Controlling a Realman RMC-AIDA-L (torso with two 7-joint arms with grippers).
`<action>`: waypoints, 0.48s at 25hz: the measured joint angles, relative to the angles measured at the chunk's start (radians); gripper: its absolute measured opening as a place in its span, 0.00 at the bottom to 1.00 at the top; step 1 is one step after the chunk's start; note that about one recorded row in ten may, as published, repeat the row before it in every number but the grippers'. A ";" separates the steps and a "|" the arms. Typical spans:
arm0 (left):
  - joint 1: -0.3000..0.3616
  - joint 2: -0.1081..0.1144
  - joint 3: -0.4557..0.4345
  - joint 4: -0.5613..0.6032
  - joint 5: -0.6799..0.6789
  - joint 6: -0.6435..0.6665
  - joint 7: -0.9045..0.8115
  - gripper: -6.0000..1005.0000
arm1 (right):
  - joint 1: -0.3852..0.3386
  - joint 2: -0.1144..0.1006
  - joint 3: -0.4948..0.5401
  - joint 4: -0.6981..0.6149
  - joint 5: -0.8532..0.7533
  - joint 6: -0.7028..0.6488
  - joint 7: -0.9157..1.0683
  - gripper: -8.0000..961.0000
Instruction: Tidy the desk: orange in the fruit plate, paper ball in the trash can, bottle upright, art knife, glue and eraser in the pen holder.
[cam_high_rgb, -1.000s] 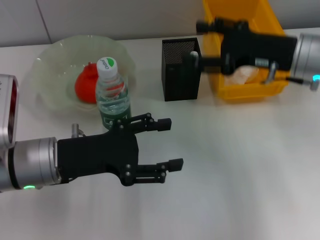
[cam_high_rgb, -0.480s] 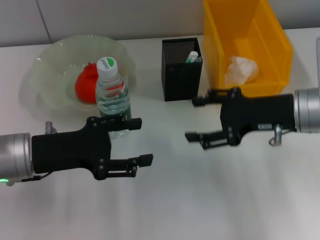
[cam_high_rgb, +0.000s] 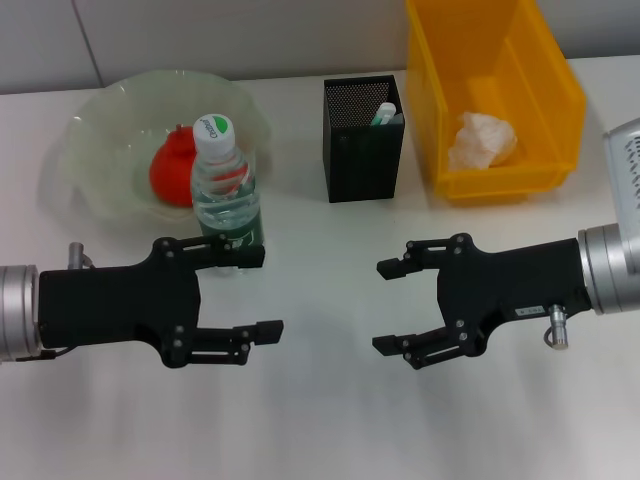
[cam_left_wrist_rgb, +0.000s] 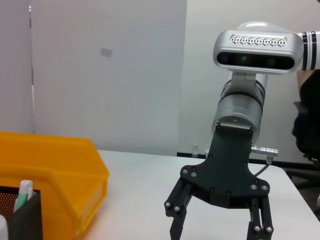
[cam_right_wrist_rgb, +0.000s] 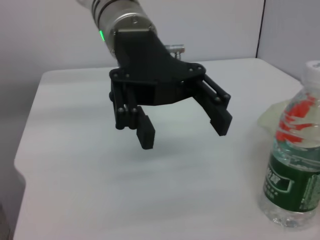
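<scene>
The orange (cam_high_rgb: 173, 170) lies in the fruit plate (cam_high_rgb: 100, 120) at the back left. Just in front of the plate the bottle (cam_high_rgb: 226, 187) (cam_right_wrist_rgb: 295, 175) stands upright. A paper ball (cam_high_rgb: 482, 140) rests inside the yellow trash can (cam_high_rgb: 540, 95) (cam_left_wrist_rgb: 55, 172). The black mesh pen holder (cam_high_rgb: 363, 135) (cam_left_wrist_rgb: 22, 217) has a white-and-green tip (cam_high_rgb: 383, 113) poking out; the art knife, glue and eraser are not otherwise visible. My left gripper (cam_high_rgb: 262, 292) (cam_right_wrist_rgb: 184, 130) hovers open and empty in front of the bottle. Facing it, my right gripper (cam_high_rgb: 388, 306) (cam_left_wrist_rgb: 216, 232) is open and empty too.
White tabletop (cam_high_rgb: 330, 420) stretches between and in front of the two grippers. The table's edge (cam_right_wrist_rgb: 20, 165) shows in the right wrist view, with a wall behind the desk.
The right gripper has come away from above the pen holder and trash can, down to the front middle. The left gripper has drawn back leftward. Both stay open.
</scene>
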 joint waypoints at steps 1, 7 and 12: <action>-0.004 -0.004 -0.002 0.002 0.011 0.001 0.000 0.81 | -0.001 0.000 -0.003 -0.007 -0.002 0.000 0.007 0.86; -0.019 -0.028 -0.005 0.004 0.041 -0.013 0.002 0.81 | -0.014 -0.001 0.004 -0.050 -0.004 -0.032 0.016 0.86; -0.025 -0.033 -0.006 0.000 0.045 -0.022 0.003 0.81 | -0.036 -0.001 0.006 -0.081 -0.005 -0.035 0.016 0.86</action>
